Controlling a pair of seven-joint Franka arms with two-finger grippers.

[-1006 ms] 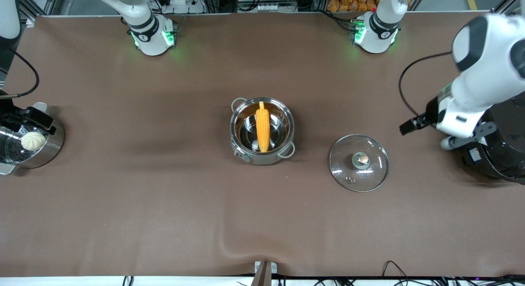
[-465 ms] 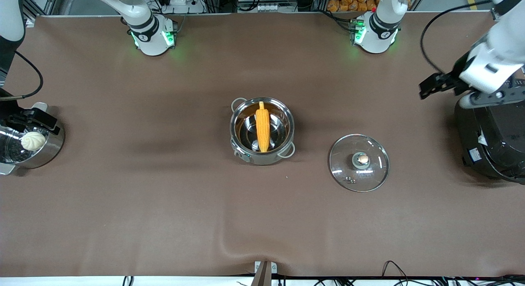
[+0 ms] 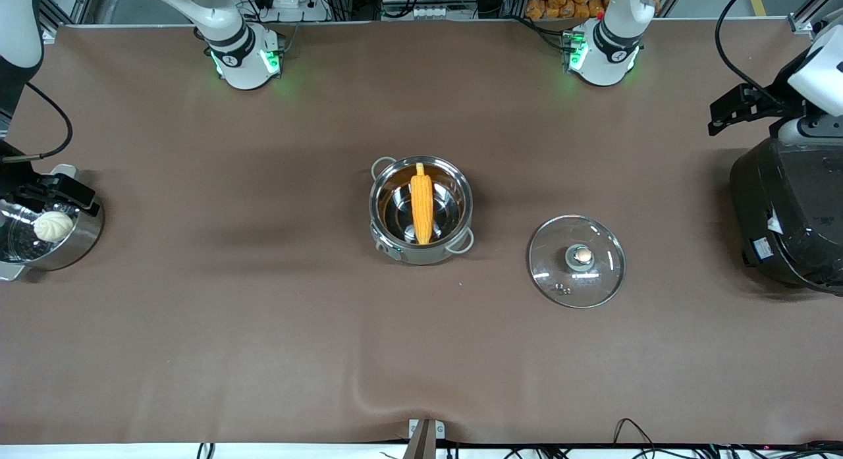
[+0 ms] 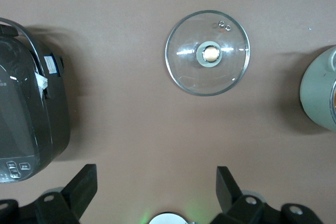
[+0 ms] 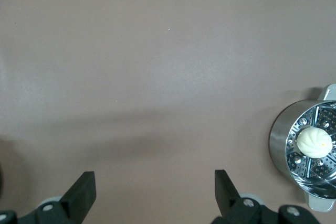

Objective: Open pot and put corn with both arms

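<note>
The steel pot (image 3: 454, 212) stands open at the table's middle, and its edge shows in the left wrist view (image 4: 320, 95). The yellow corn (image 3: 421, 202) lies inside it, tip toward the robots' bases. The glass lid (image 3: 576, 260) lies flat on the table beside the pot, toward the left arm's end; it also shows in the left wrist view (image 4: 208, 53). My left gripper (image 3: 741, 107) is open and empty, high over the table next to the rice cooker (image 4: 156, 174). My right gripper (image 3: 56, 190) is open and empty over the steamer pot's rim (image 5: 155, 179).
A black rice cooker (image 3: 790, 215) stands at the left arm's end of the table (image 4: 26, 114). A steel steamer pot (image 3: 82, 238) with a white bun (image 3: 53, 226) stands at the right arm's end (image 5: 286, 145). Brown cloth covers the table.
My left gripper has risen and moved away from the lid toward the bases, past the rice cooker. The pot, corn, lid and right arm have not moved.
</note>
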